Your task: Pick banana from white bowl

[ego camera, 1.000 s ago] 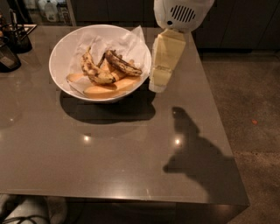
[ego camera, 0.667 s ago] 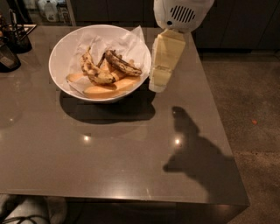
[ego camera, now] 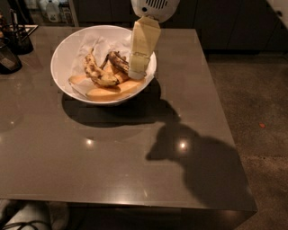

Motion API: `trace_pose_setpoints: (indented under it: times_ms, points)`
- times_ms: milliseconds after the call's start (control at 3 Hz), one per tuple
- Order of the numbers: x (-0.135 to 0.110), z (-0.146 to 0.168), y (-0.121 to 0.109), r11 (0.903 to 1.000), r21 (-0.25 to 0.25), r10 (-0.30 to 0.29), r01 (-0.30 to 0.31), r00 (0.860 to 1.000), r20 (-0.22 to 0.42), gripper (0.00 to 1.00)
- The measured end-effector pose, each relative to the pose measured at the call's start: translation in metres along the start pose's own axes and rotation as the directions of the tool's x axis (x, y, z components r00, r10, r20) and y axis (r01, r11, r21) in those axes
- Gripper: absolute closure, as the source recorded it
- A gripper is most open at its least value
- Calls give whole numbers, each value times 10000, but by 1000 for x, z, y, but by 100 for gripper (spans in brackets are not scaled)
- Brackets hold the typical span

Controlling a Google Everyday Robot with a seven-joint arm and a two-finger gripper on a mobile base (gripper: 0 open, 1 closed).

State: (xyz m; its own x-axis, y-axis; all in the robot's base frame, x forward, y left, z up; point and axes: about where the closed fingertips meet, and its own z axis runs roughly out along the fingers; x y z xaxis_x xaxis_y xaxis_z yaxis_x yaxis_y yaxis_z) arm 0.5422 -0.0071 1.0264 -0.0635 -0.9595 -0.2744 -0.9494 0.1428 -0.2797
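Note:
The white bowl (ego camera: 59, 52), wide and lined with crumpled white paper, stands on the far left part of the dark table. Inside it, the dark brown-black banana (ego camera: 117, 60) lies near the middle right. A yellower spotted banana (ego camera: 96, 72) lies to its left, with pale orange fruit pieces (ego camera: 111, 92) along the front. My gripper (ego camera: 137, 72) hangs down from the white wrist housing (ego camera: 155, 7) over the bowl's right side. Its cream tip is well above the dark banana's right end, hiding part of it.
Dark holders (ego camera: 17, 37) and a dark object (ego camera: 7, 59) stand at the table's far left edge. The table's right edge (ego camera: 222, 117) drops to a grey floor. Bottles (ego camera: 51, 9) stand behind the table. The arm's shadow (ego camera: 189, 157) lies on the front right.
My gripper has moved left, from just outside the bowl's right rim to over the bowl's right side, high above the dark banana. The bowl and fruit have not moved.

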Motion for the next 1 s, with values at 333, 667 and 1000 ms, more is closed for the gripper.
trace_pose_setpoints:
  times_ms: [333,667,1000]
  points:
    - [-5,0,-2,9999,125,-37,35,9999,156,0]
    - [-14,6,-9,9999,41,117,-119,9989,463,0]
    - [-28,15,-21,9998,-177,57,-48,9987,510,0]
